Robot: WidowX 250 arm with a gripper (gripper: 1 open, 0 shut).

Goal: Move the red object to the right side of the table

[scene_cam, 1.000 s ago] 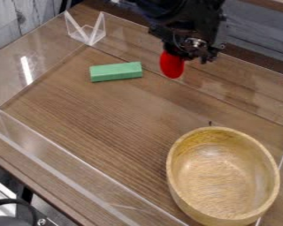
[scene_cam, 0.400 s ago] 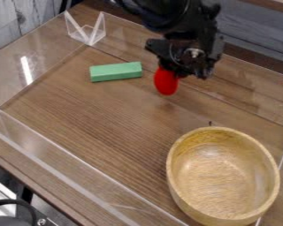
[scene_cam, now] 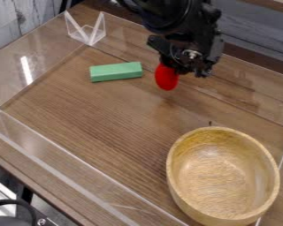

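Observation:
The red object [scene_cam: 166, 79] is a small bright red rounded toy hanging from my gripper [scene_cam: 176, 64], whose black fingers are shut on its top. It is held a little above the brown wood-grain table [scene_cam: 109, 124], in the far middle part, just right of a green block. The toy's top is hidden by the fingers.
A green rectangular block [scene_cam: 116, 71] lies on the table to the left of the toy. A round light wooden bowl [scene_cam: 223, 174] stands at the near right. Clear acrylic walls [scene_cam: 38, 53] edge the tabletop, with a clear bracket [scene_cam: 85, 29] at the far left corner.
The gripper has come down and forward slightly with the red toy still in its grip, then held nearly still. The green block and bowl have not moved.

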